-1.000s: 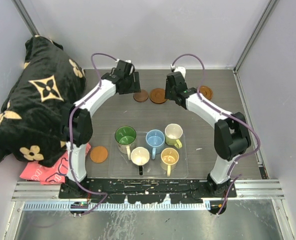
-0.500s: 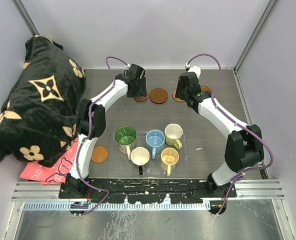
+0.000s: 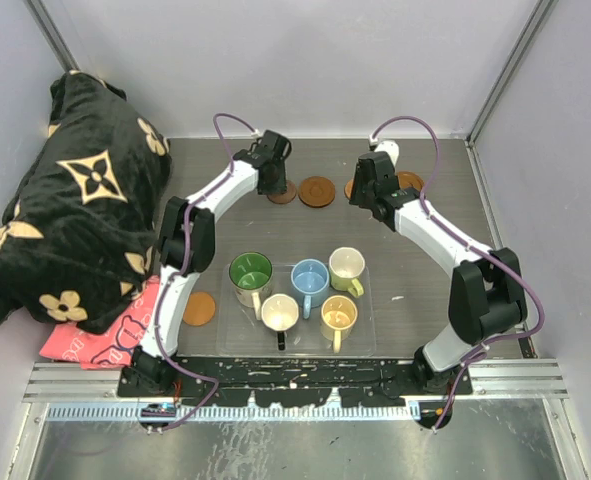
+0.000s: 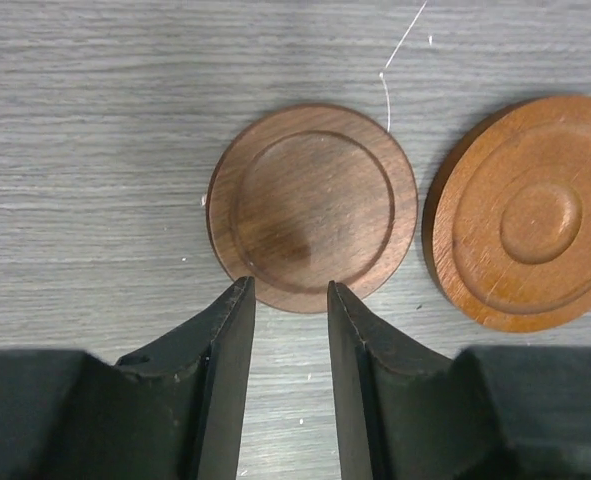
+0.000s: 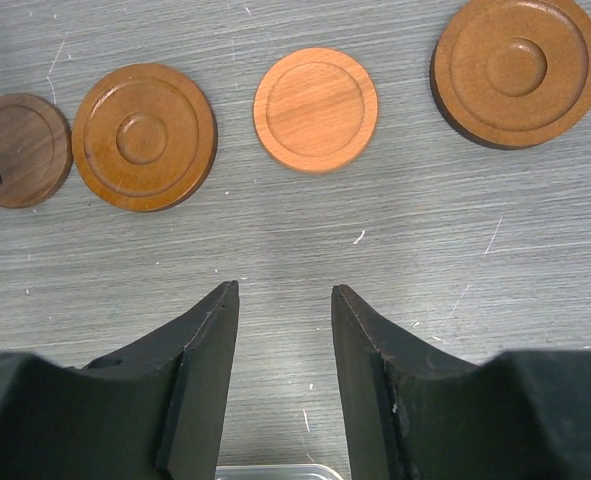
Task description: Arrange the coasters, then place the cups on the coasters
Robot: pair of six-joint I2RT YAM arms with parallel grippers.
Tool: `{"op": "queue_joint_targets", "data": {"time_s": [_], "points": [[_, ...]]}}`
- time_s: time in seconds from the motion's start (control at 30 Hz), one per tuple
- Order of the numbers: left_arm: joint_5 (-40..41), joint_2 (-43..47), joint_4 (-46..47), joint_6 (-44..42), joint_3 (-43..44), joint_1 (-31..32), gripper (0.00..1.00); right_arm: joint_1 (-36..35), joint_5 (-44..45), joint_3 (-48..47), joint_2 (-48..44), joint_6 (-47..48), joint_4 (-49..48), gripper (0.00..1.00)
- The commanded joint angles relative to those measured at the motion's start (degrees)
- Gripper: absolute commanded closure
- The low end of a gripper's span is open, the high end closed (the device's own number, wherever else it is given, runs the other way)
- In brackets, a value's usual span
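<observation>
Four coasters lie in a row at the back: dark brown (image 4: 312,207), ringed orange-brown (image 5: 143,137), light orange (image 5: 315,109) and brown (image 5: 518,70). A fifth coaster (image 3: 198,308) lies at the front left. My left gripper (image 4: 287,295) hovers over the near rim of the dark brown coaster, its jaws a narrow gap apart with only table between them. The right gripper (image 5: 285,290) stands open over bare table, short of the light orange coaster. Several cups stand in the clear tray (image 3: 365,335): green (image 3: 250,272), blue (image 3: 309,277), cream (image 3: 346,265), white (image 3: 279,312), yellow (image 3: 339,315).
A black patterned cloth (image 3: 70,210) is heaped at the left over a pink item (image 3: 85,345). Walls enclose the table at the back and on both sides. The tray's far edge (image 5: 275,470) shows just under the right fingers.
My left gripper has moved right to the dark brown coaster and its jaws have narrowed. The right arm has shifted right along the back row. Cups and coasters lie where they were.
</observation>
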State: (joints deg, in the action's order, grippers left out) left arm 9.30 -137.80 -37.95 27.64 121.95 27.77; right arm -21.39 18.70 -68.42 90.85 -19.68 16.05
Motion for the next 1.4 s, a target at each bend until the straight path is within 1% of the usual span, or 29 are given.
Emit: {"op": "queue_joint_targets", "data": {"time_s": [0.0, 0.23, 0.4, 0.67, 0.83, 1.1, 1.3, 1.37], "points": [[2.1, -0.5, 2.7, -0.5, 4.5, 0.5, 0.6, -0.1, -0.2, 0.1, -2.3, -0.6, -1.9, 0.52], [3.3, -1.9, 4.5, -1.2, 6.0, 1.0, 0.59, 0.0, -0.4, 0.5, -2.5, -0.2, -1.3, 0.52], [3.3, -4.6, 3.0, -1.0, 8.9, 1.0, 0.59, 0.0, 0.1, 0.7, -2.9, 0.3, -0.6, 0.52], [4.1, -5.5, 2.8, -0.8, 8.7, 1.1, 0.59, 0.0, 0.2, 1.7, -3.3, 0.3, -0.6, 0.52], [4.6, -6.0, 2.6, -0.8, 8.7, 1.2, 0.56, 0.2, 0.2, 2.4, -3.4, 0.2, -0.7, 0.52], [5.3, -7.3, 1.3, -0.7, 8.9, 1.4, 0.55, 0.4, -0.1, 3.0, -3.7, 0.0, -0.9, 0.52], [7.2, -7.4, -0.2, -0.9, 9.2, 1.5, 0.55, 0.5, -0.6, 3.3, -3.6, -0.1, -1.3, 0.52], [8.3, -7.5, -1.0, -0.8, 9.4, 1.5, 0.53, 0.5, -0.8, 3.4, -3.5, -0.3, -1.5, 0.52]]}}
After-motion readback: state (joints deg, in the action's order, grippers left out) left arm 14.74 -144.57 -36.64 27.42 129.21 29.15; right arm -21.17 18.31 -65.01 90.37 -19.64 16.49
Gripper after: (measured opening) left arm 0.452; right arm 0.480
